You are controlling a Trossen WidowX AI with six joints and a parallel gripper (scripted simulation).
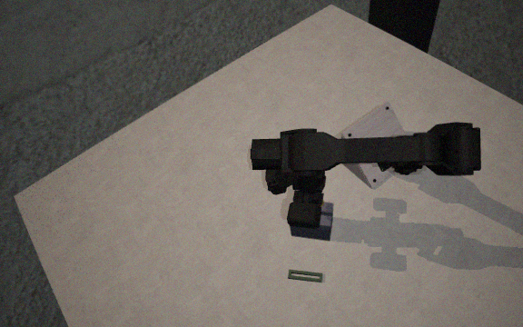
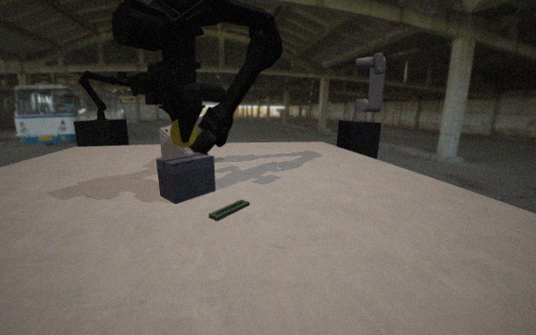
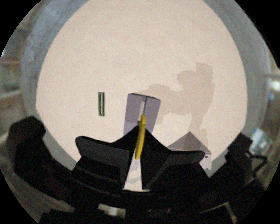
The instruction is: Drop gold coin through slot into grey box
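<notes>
While the pincer (image 2: 185, 134) gripped the stiff, thin, likely slippery coin (image 3: 141, 137) by its flat faces, it hung over the box (image 2: 186, 177).

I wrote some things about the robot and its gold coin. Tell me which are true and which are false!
1. The gripper is holding the gold coin. True.
2. The coin is standing in the green holder. False: the holder has no coin in it; the coin is up in the fingers.
3. The coin hangs above the grey box. True.
4. The coin is lying flat between the fingers. False: in the wrist view it shows as a thin upright edge.
5. The green holder touches the box. False: it lies apart from it on the table.
</notes>
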